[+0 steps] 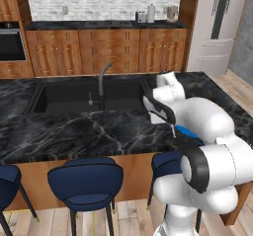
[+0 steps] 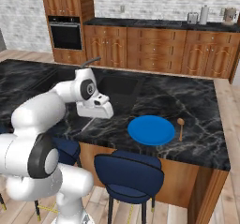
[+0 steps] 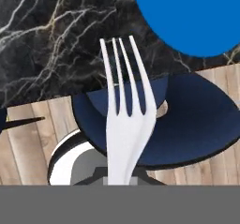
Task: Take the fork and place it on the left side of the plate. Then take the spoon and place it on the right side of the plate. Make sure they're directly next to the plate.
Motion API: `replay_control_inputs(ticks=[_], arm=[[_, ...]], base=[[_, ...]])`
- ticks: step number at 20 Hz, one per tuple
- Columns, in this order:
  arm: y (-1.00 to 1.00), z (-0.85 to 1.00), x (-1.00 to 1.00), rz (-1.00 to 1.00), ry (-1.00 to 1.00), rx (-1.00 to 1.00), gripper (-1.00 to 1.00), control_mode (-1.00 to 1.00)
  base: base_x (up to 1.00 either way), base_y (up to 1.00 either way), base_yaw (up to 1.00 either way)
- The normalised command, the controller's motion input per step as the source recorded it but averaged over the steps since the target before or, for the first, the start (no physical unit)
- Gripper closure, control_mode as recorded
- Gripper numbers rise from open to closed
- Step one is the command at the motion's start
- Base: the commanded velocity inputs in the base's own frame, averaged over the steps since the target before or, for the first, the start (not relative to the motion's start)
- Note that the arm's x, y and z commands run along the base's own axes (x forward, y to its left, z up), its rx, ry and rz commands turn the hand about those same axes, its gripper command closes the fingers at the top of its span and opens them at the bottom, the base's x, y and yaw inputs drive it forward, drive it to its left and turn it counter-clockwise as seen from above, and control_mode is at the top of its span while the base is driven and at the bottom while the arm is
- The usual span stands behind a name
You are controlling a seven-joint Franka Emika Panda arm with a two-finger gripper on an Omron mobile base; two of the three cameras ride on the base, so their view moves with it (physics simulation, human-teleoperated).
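In the hand view the fork (image 3: 125,120) stands in the lower centre of the frame, clamped between the closed fingers of the gripper (image 2: 95,116), tines pointing up toward the plate (image 3: 192,17) at upper right. Below it a blue stool (image 3: 187,124) shows. In the right base view, the plate lies at centre-right on the black counter (image 2: 187,96), a spoon (image 2: 181,127) just beside its right edge.

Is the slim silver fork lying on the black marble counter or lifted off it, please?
Lifted: the slim silver fork hangs from the shut gripper above the black marble counter, left of the blue plate.
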Motion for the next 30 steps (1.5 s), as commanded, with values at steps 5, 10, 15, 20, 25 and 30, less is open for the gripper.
replay_control_inputs(ticks=[5,10,15,20,25,30], arm=[[-0.29,-0.08,0.49,0.18,0.21,-0.04,1.00,-1.00],[-0.47,-0.23,0.27,0.11,0.02,-0.01,1.00,-1.00],[-0.39,-0.41,0.07,0.03,-0.09,0.00,1.00,-1.00],[-0.04,-0.42,0.17,0.00,-0.25,0.00,1.00,-1.00],[0.00,-0.30,0.25,0.00,-0.34,0.00,1.00,-1.00],[0.00,-0.22,0.33,0.00,-0.20,0.01,1.00,-1.00]], base=[[0.00,0.00,0.00],[0.00,0.00,0.00],[0.00,0.00,0.00],[0.00,0.00,0.00],[0.00,0.00,0.00],[0.00,0.00,0.00]])
